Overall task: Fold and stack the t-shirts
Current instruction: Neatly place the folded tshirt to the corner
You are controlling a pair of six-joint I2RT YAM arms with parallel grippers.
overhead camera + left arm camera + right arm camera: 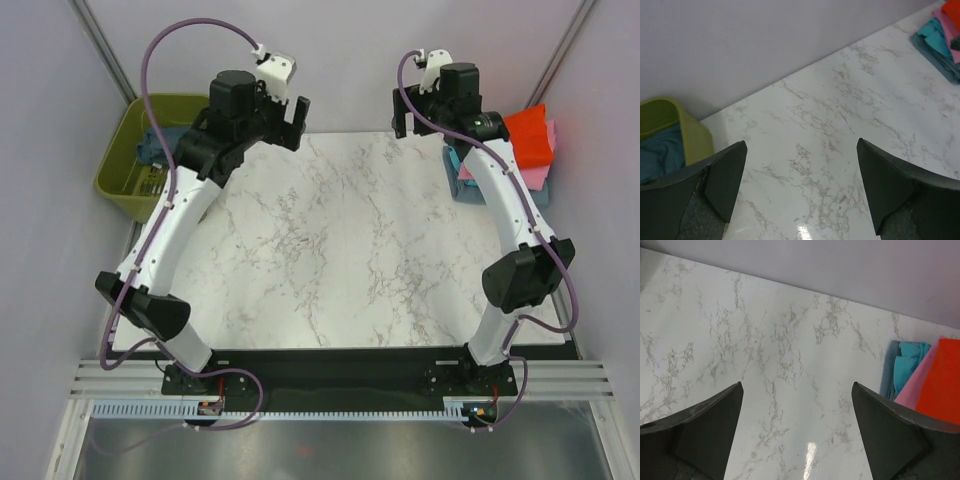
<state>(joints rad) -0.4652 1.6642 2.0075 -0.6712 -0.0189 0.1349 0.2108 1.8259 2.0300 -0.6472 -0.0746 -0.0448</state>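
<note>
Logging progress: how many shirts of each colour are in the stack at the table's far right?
orange-red t-shirt: 1
pink t-shirt: 1
light teal t-shirt: 1
slate-blue t-shirt: 1
Total: 4

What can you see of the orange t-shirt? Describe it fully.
The orange t-shirt is plain, soft-looking cloth, folded flat. It lies on top of a pile at the table's far right corner, resting on a pink t-shirt, with a teal t-shirt and a dark blue t-shirt beneath. Its sleeves and collar are not visible.
</note>
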